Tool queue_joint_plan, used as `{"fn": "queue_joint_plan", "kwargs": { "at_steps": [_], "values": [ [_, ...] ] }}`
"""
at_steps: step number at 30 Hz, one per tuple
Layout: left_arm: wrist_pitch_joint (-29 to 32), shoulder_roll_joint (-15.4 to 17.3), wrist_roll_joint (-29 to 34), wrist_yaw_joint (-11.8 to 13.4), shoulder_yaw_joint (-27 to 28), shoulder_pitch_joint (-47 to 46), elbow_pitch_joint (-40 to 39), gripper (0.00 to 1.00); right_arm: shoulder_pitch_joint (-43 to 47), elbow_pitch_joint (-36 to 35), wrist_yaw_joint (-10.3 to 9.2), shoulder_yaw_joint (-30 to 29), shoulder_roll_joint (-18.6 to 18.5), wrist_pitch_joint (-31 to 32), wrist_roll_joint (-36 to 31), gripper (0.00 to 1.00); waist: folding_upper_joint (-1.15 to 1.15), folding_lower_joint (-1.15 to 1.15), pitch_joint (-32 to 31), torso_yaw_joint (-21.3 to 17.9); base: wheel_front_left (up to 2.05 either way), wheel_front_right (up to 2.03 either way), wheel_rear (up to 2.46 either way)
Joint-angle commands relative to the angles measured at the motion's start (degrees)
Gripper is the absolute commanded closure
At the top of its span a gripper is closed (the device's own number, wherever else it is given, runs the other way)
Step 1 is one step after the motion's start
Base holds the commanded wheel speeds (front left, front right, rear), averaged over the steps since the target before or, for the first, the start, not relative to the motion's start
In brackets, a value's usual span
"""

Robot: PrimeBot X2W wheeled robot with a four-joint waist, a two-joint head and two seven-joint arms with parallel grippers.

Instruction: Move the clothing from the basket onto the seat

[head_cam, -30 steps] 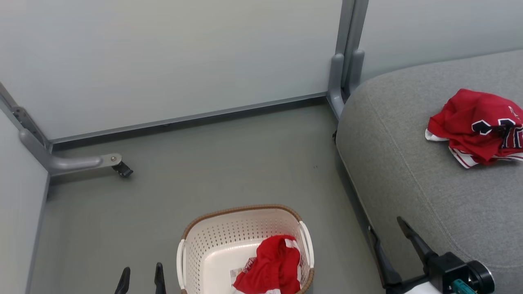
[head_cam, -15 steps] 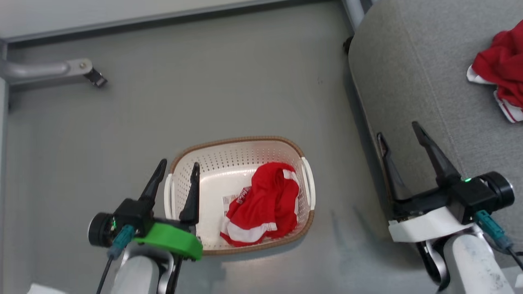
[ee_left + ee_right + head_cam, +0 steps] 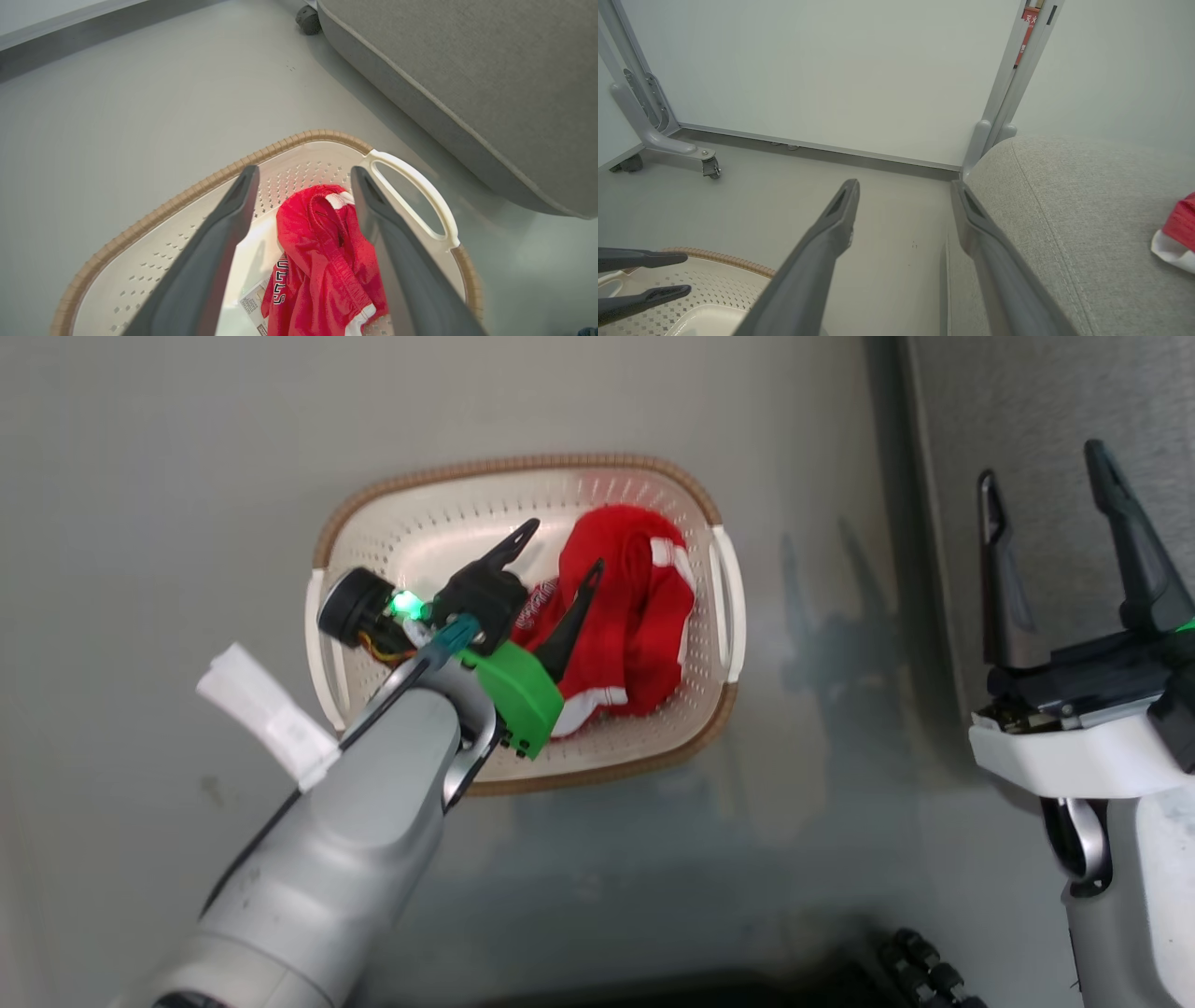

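While the left gripper (image 3: 567, 543) hangs over the basket (image 3: 523, 460): fingers spread wide, nothing between them; contact with the fabric cannot be confirmed.
Right gripper (image 3: 1041, 462): spread likewise, empty, held at the edge of the seat (image 3: 1046, 392), well apart from the basket.
Risk, shallow pinch: the red garment (image 3: 635, 607) is bunched in loose folds; a closure on the top fold alone would likely let it slip free during the lift.
Risk, basket carried along: the basket looks light and stands loose on the floor (image 3: 168, 476); a finger driven into the perforated wall or hooked under the white handle (image 3: 420, 186) could drag or tip it.
Risk, snag: trailing fabric may catch the brown rim on the way out.
Garment position: on the basket's bottom, in the half nearer the seat, beside the label (image 3: 252, 303).
Garment relative to left gripper: below and just ahead of the fingertips; one finger stands over red fabric, the other over bare basket bottom, so the bunch sits off-centre toward the seat-side finger.
Other clothing: a second red piece (image 3: 1178, 224) lies on the seat already.
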Motion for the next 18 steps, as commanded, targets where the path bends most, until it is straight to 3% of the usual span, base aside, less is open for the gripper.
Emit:
{"fn": "queue_joint_plan", "kwargs": {
  "at_steps": [1, 10, 18],
  "values": [
    [0.1, 0.1, -1.5, -0.1, -1.9, -3.1, 1.9, 0.0, -1.6, -0.7, -0.08, -0.2, -0.2, 0.0, -0.2, 0.0, 0.0, -0.01, 13.1, 0.7, 0.0, 0.0, 0.0],
    [4.9, -0.1, -12.6, -0.1, -19.0, -14.8, 12.7, 0.0, -4.2, -3.3, -0.08, 0.0, 0.7, 0.0, -0.2, 0.0, 0.0, -0.01, 20.6, -0.1, 0.0, 0.0, 0.0],
    [9.2, 1.2, -18.9, -0.1, -27.2, -18.8, 18.9, 0.0, -2.7, -3.7, -0.08, 0.9, 1.4, 0.0, 0.7, 0.0, 0.0, -0.01, 21.9, -1.9, 0.0, 0.0, 0.0]
  ]
}}
